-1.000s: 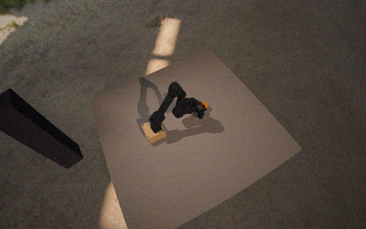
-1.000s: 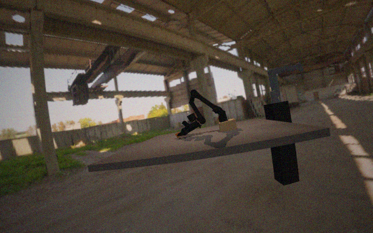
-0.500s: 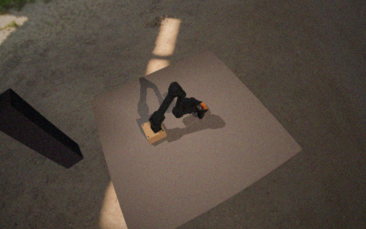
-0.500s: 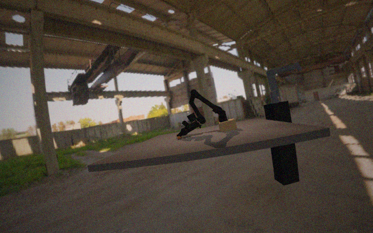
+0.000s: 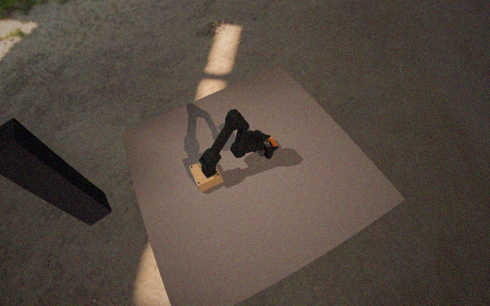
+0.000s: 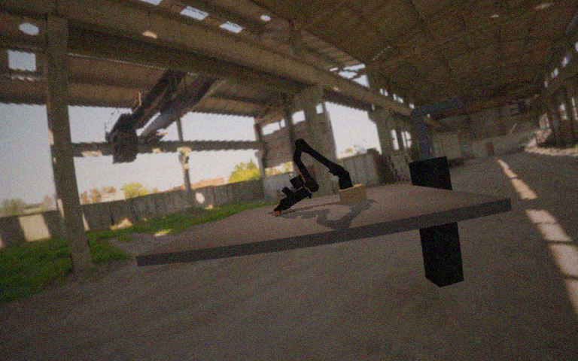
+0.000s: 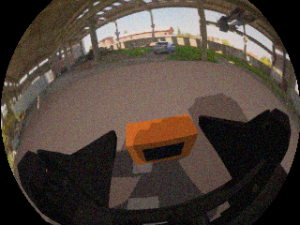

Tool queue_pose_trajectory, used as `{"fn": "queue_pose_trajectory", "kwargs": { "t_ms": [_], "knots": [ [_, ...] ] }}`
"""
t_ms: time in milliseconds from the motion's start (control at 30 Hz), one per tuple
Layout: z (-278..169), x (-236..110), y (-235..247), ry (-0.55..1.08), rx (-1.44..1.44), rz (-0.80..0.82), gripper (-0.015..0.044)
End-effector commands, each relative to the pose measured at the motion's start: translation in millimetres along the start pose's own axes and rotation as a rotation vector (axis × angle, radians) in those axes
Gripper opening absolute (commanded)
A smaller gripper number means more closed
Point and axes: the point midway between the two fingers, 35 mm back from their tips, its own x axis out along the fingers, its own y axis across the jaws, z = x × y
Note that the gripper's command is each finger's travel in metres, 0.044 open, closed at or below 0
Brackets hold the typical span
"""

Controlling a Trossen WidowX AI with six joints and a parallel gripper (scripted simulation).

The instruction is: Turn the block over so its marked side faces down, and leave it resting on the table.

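Note:
The orange block [image 5: 273, 141] [image 6: 278, 213] [image 7: 161, 128] is at the table top, between the fingers with a gap on each side in the wrist view. Its marked side, with a black rectangle [image 7: 163, 152], faces back toward the gripper's palm, not down. A plain orange face is uppermost in the wrist view. My gripper [image 5: 271, 146] [image 6: 279, 208] [image 7: 158, 127] is open and low, slanting down around the block. Whether the block's whole underside lies flat on the table [image 5: 289, 216] [image 6: 238, 229] [image 7: 141, 89] cannot be told.
The arm stands on a wooden base block [image 5: 211, 185] [image 6: 352, 195] on the table. A dark pillar [image 5: 53, 180] [image 6: 441, 255] stands beyond the table's edge, with a blue-grey arm [image 6: 421, 131] above it in the exterior view.

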Motion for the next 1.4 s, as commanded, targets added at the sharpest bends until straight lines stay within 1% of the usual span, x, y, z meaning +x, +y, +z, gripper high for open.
{"fn": "queue_pose_trajectory", "kwargs": {
  "t_ms": [0,467,633,733,867,1000,1067,1367],
  "knots": [
    [0,0,0,-0.001,-0.006,-0.003,0.044],
    [0,1,0,0.005,-0.007,-0.003,0.044],
    [10,13,1,0.16,-0.009,-0.002,0.044],
    [20,11,2,0.268,-0.009,-0.002,0.044],
    [38,-5,1,0.412,-0.008,-0.002,0.044],
    [57,-36,0,0.553,-0.005,-0.004,0.044],
    [61,-43,0,0.577,-0.005,-0.005,0.044],
    [61,-43,0,0.577,-0.005,-0.005,0.044]
  ]
}}
